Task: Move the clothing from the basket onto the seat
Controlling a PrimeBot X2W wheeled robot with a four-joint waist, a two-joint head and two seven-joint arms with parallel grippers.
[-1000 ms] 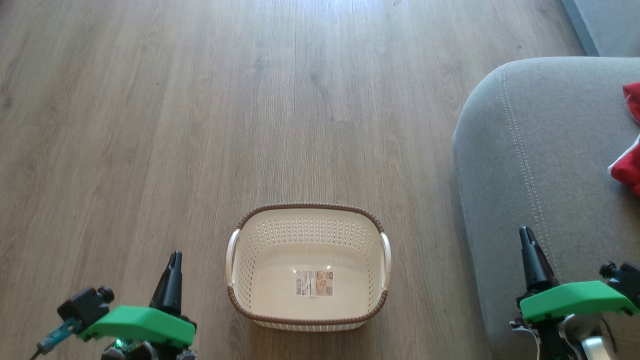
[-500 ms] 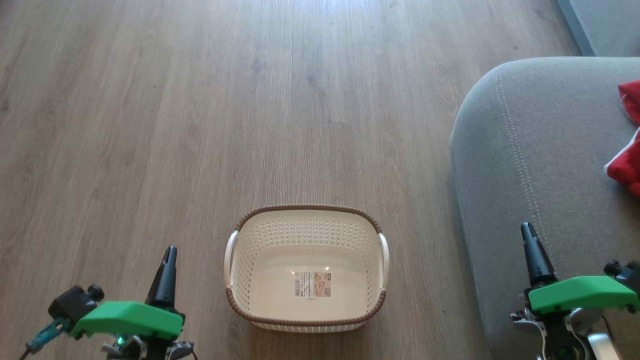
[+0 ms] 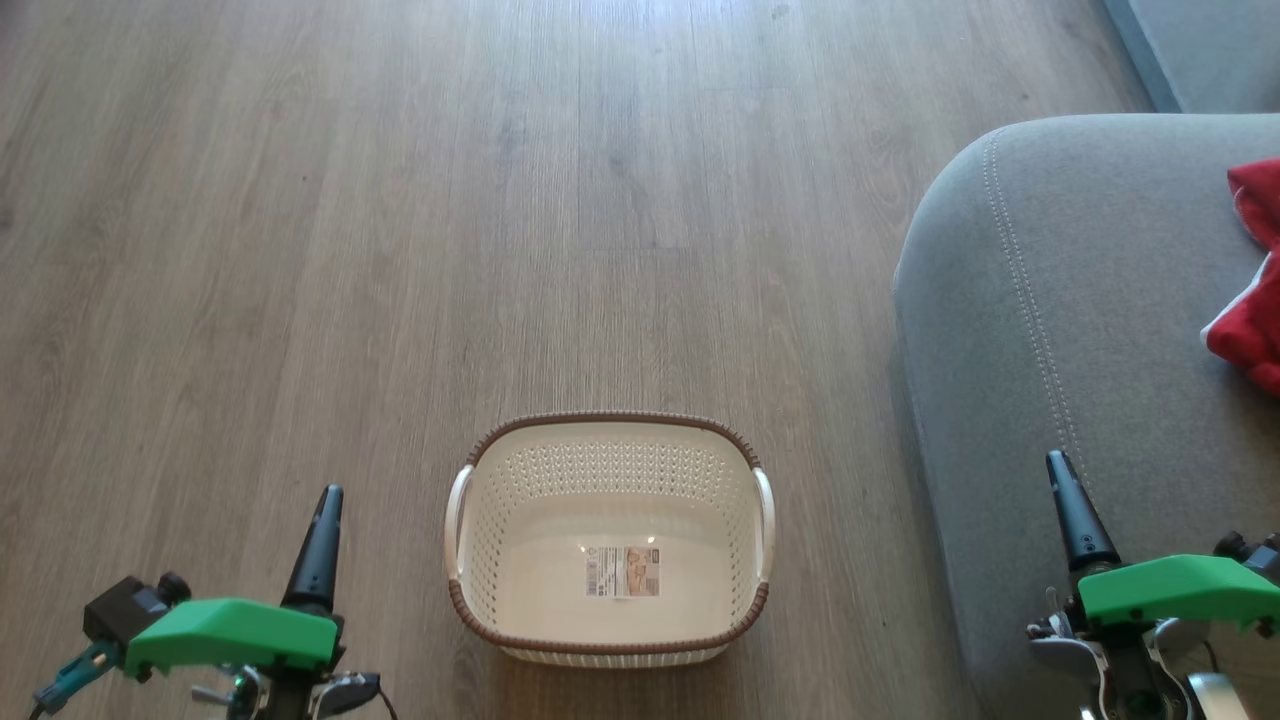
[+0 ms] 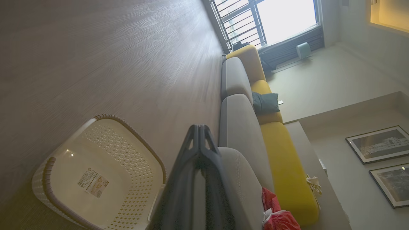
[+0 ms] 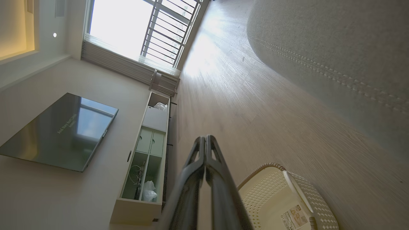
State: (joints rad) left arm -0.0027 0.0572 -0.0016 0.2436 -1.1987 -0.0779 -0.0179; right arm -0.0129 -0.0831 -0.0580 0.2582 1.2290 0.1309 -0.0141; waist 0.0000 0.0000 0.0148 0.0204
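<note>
The clothing (image 3: pixel 1250 335) lies on the seat (image 3: pixel 1080 300); left pincer (image 3: pixel 329 494) and right pincer (image 3: pixel 1056 460) closed, gripping nothing.

Green wrist housings (image 3: pixel 230 632), dark tapered jaws

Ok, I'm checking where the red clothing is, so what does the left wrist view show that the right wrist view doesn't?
Left wrist view: the clothing lying on the seat against a yellow backrest, a dark cushion, framed pictures and the shut left gripper.
Right wrist view: a television, a shelf unit and the shut right gripper.
Both: the basket with its label, the grey seat, the wooden floor and the window.
</note>
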